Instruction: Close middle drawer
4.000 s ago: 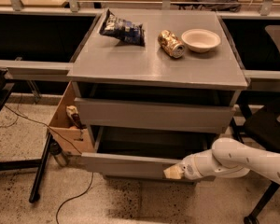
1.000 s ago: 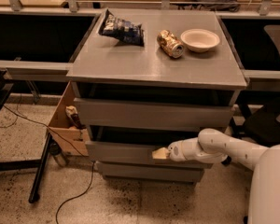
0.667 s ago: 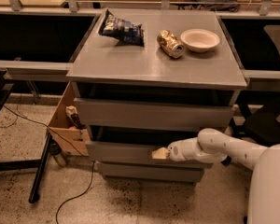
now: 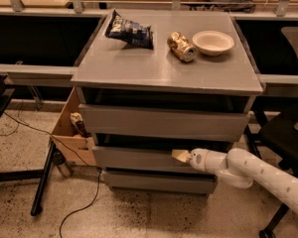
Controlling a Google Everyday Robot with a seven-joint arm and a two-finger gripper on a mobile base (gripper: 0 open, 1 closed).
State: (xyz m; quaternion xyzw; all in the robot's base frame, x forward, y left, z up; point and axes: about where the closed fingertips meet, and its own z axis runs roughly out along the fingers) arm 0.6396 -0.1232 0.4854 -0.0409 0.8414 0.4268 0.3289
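The middle drawer [image 4: 134, 158] is the medium grey front panel between a taller top front [image 4: 159, 123] and a thin bottom front [image 4: 154, 181]. It stands only slightly out from the grey cabinet, with a dark gap above it. My gripper [image 4: 181, 156] comes in from the lower right on a white arm [image 4: 258, 175]. Its tan fingertips are together and empty, and they press against the right part of the middle drawer's front.
On the cabinet top [image 4: 139, 68] lie a dark chip bag [image 4: 130, 32], a tipped can [image 4: 182, 46] and a white bowl [image 4: 213, 42]. A cardboard box [image 4: 72, 128] and a black stand leg [image 4: 43, 180] are at the left. A black chair [image 4: 283, 133] is at the right.
Since four seconds ago the middle drawer has slid well back into the cabinet, with my gripper following against its front. Over the last second the gripper has moved slightly further in.
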